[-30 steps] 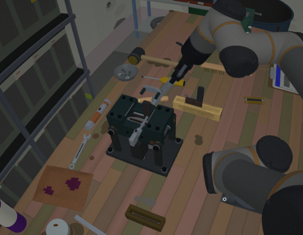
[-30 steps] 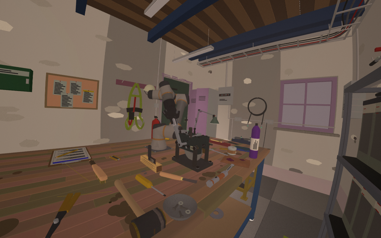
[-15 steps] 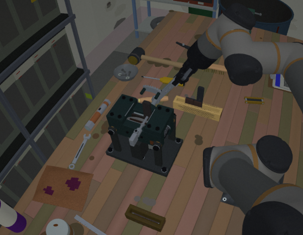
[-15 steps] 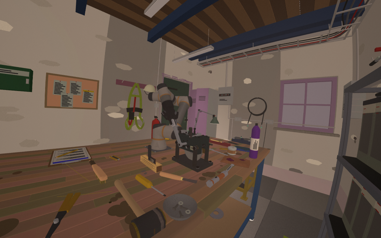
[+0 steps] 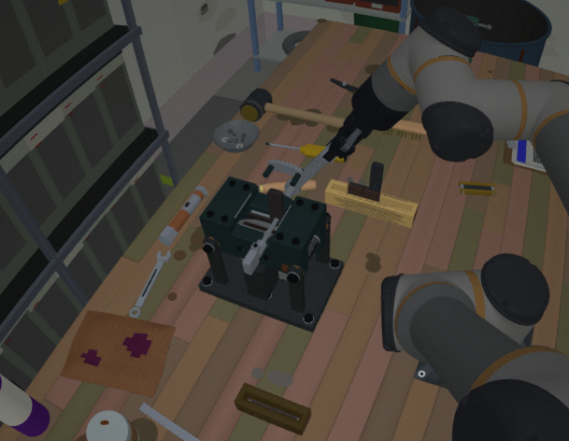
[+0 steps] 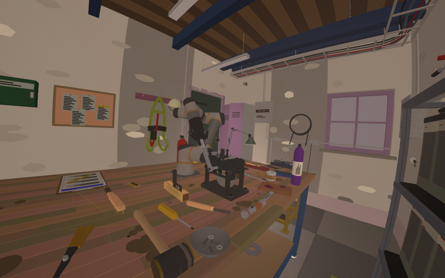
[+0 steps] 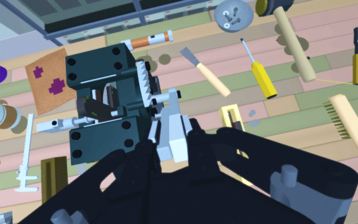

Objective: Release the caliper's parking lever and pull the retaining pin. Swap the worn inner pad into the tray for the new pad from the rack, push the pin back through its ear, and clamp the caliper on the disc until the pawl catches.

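Note:
The dark green caliper (image 5: 265,228) stands on black posts on a base plate at the middle of the bench. Its grey parking lever (image 5: 309,172) rises from the far side beside a toothed ratchet sector (image 7: 144,83). The grey retaining pin (image 5: 258,247) sticks out of the near side, and a dark pad (image 5: 275,202) stands up in the top opening. The yellow rack (image 5: 371,203) with dark pads sits to the right, and a small olive tray (image 5: 272,408) lies near the front edge. My gripper (image 5: 335,149) is at the lever's upper end and is closed on the lever (image 7: 172,133).
Behind the caliper lie a mallet (image 5: 294,114), a yellow screwdriver (image 5: 301,149), a wood-handled chisel and a dish of screws (image 5: 236,135). Shelving (image 5: 61,157) lines the left side. A spanner (image 5: 150,283), an orange tube (image 5: 182,216) and a cork mat (image 5: 118,351) lie left of the base.

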Motion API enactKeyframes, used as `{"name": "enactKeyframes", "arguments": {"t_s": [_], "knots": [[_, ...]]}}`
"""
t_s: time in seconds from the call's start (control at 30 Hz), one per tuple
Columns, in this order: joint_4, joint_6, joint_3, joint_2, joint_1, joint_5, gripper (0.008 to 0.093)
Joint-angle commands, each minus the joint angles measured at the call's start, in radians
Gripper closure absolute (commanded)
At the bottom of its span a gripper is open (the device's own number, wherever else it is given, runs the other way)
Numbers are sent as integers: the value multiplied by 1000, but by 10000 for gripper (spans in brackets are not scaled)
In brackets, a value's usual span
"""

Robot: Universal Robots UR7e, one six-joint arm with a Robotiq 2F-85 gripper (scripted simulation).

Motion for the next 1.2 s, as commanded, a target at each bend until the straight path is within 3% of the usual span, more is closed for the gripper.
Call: {"name": "enactKeyframes", "arguments": {"t_s": [0.0, 0.27, 0.93, 1.03, 1.17], "knots": [[-5, 0, -3, 0, -1, -1, 734], [-5, 0, -3, 0, -1, -1, 484], [0, -2, -5, -2, -4, -1, 484], [36, -22, -19, -15, -21, 4, 484], [145, -83, -65, -50, -77, 17, 484]]}}
